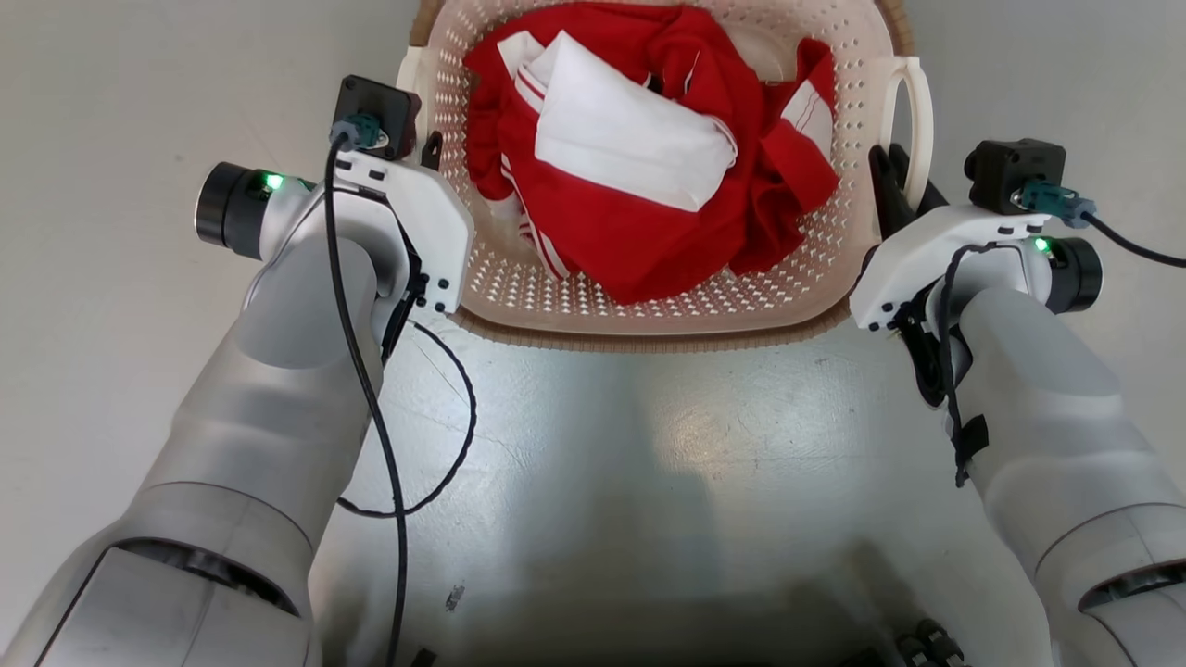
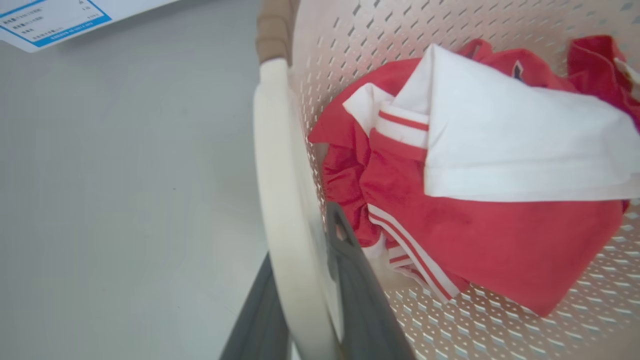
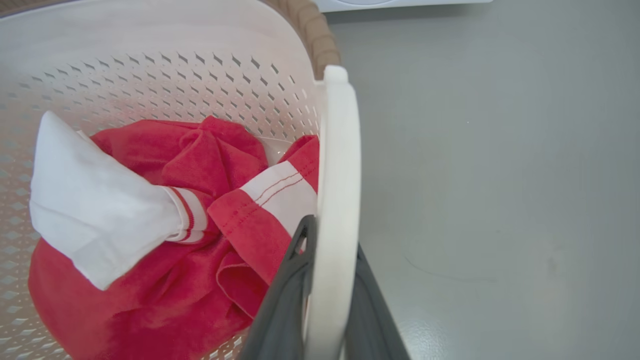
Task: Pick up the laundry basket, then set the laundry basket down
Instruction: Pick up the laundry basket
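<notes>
As fingers (image 2: 361, 300) pinch handles (image 2: 284, 210), laundry basket (image 1: 649, 335) between

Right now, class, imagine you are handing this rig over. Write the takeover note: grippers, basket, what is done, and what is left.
Left gripper: shut on the left handle of the laundry basket.
Right gripper: shut on the right handle.
Basket: apparently resting on the grey floor before the robot, red and white clothes inside.
Done: both handles gripped.
Left: lift, then set down.
</notes>
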Available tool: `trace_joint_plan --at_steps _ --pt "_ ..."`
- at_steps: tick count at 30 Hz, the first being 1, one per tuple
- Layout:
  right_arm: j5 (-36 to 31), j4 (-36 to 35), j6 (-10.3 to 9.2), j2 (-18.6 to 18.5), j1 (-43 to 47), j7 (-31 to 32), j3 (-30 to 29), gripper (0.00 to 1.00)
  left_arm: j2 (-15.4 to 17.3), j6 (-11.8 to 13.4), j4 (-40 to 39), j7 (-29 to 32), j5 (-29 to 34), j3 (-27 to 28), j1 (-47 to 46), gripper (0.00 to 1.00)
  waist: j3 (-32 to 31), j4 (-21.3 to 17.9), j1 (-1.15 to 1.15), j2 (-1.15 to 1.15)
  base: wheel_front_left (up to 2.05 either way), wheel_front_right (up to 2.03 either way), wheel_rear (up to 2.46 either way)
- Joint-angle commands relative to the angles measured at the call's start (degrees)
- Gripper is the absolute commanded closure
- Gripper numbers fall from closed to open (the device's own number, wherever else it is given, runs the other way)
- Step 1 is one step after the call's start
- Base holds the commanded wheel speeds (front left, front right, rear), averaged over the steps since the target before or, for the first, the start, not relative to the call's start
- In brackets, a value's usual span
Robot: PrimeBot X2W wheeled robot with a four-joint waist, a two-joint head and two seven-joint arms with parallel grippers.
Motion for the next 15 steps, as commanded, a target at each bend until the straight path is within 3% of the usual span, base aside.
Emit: trace_joint_plan --at_steps 1,15 --pt "0.54 0.27 0.18 1.07 1.76 -0.31 1.53 1.00 0.95 0.41 -0.82 -0.45 -0.25 -0.51 1.57 1.00 -0.81 0.20 0.00 0.00 0.00 0.00 0.00" --pt "3.44 2.30 0.18 1.07 2.62 4.96 4.25 1.00 0.95 0.26 -0.03 3.02 -4.20 -3.13 4.82 1.00 -8.63 0.23 0.00 0.00 0.00 0.00 0.00"
